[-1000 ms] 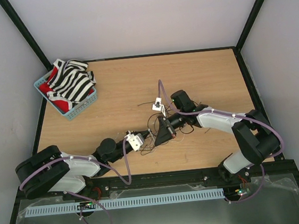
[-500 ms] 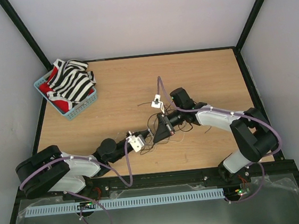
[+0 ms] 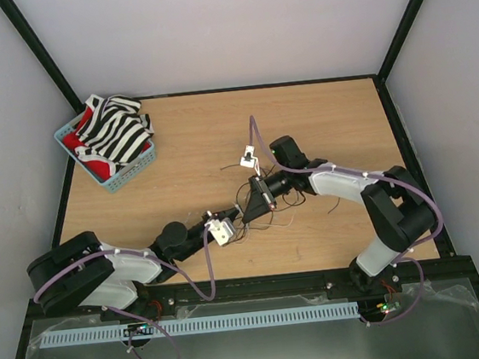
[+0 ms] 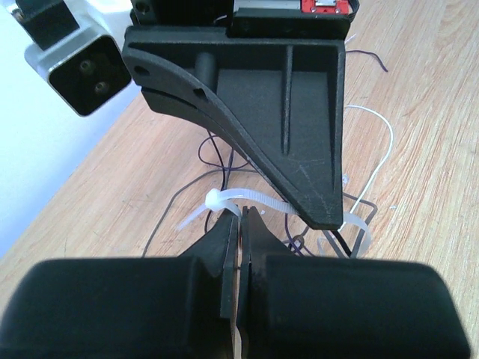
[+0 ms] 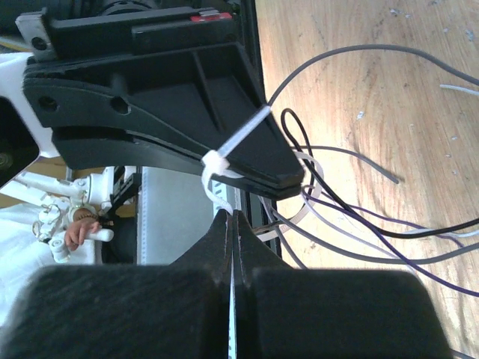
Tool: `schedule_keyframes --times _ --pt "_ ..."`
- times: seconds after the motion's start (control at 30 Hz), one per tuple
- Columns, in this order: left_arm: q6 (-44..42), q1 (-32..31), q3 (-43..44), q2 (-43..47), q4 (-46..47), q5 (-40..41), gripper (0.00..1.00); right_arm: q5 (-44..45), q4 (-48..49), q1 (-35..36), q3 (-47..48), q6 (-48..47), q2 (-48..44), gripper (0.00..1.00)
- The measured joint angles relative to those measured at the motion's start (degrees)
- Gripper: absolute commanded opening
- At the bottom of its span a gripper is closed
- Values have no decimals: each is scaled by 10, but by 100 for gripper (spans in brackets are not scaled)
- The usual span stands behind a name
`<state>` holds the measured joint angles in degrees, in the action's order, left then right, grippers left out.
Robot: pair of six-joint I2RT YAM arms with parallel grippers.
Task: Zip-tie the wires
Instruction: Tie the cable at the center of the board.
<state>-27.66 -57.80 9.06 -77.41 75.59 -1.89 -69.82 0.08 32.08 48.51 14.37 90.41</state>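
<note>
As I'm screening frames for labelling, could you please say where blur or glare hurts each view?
Top external: evenly lit, sharp, though the wires are barely resolved. Left wrist: left pincer blurred, zip tie crisp. Right wrist: right pincer blurred, glare on the table.

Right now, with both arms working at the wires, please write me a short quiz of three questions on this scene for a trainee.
1. True or false: only the left fingers grip the zip tie; the right fingers are open.
2. Where does the basket stand on the table? A) far left corner B) far right corner C) middle of the near edge
3. Fill in: the cloth on top in the basket has black and white ____.
Key: 1 false, both pairs of fingers are shut on it. 2 A. 3 stripes.
</note>
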Motion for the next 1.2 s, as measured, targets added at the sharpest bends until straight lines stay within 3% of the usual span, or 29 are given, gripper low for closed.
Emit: schedule_keyframes --times 1.0,1.07,1.2 --pt "3 0 14 -38 13 9 0 18 -24 -13 22 2 32 0" --pt "12 0 17 -40 13 17 0 18 -24 -13 22 2 32 3" --pt "35 2 23 -41 12 29 0 21 -24 -14 11 -2 25 18"
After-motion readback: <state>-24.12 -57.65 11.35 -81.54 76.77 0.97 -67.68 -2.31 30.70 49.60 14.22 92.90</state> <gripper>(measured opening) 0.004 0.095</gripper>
